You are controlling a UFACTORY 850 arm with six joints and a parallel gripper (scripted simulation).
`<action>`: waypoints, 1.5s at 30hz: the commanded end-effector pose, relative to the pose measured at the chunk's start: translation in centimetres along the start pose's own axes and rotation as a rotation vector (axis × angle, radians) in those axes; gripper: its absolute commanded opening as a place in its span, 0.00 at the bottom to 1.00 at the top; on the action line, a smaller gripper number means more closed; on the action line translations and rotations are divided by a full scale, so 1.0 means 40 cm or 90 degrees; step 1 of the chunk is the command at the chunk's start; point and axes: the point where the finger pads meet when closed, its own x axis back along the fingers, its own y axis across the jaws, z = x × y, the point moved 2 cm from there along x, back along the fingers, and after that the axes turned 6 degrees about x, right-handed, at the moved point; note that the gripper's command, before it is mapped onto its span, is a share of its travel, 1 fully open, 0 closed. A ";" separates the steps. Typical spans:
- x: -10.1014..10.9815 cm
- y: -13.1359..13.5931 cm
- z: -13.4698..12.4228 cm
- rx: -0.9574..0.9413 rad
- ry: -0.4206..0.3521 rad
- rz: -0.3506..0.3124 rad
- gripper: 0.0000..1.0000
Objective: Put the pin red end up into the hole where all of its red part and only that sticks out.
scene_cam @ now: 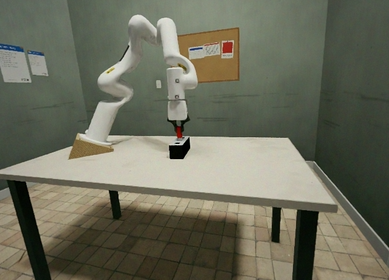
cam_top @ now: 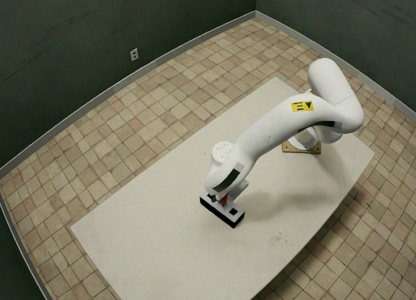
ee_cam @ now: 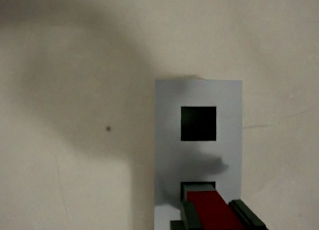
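Observation:
The block (cam_top: 216, 213) (scene_cam: 179, 152) (ee_cam: 166, 135) has black sides and a grey top and stands on the table. One end hole (cam_top: 233, 211) (scene_cam: 177, 143) (ee_cam: 198, 123) is empty. The opposite end hole is partly hidden by the gripper in the top view. My gripper (scene_cam: 179, 130) is shut on the pin (cam_top: 224, 200) (scene_cam: 179, 133) (ee_cam: 211, 210), red end up, above the middle hole. A short grey part shows between the red and the block top. A dark sliver of the middle hole shows beside the pin in the wrist view. How deep its lower end sits is hidden.
The block stands on the pale table (cam_top: 151, 222) (scene_cam: 235, 167). The arm's brown base plate (cam_top: 300, 151) (scene_cam: 90, 147) is at the table's other end. The arm reaches over the table from it, and its shadow falls beside and across the block.

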 end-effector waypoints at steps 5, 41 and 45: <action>0.004 0.002 -0.001 0.000 0.000 -0.001 0.00; 0.003 0.001 -0.001 0.000 0.000 -0.001 1.00; 0.003 0.001 -0.001 0.000 0.000 -0.001 1.00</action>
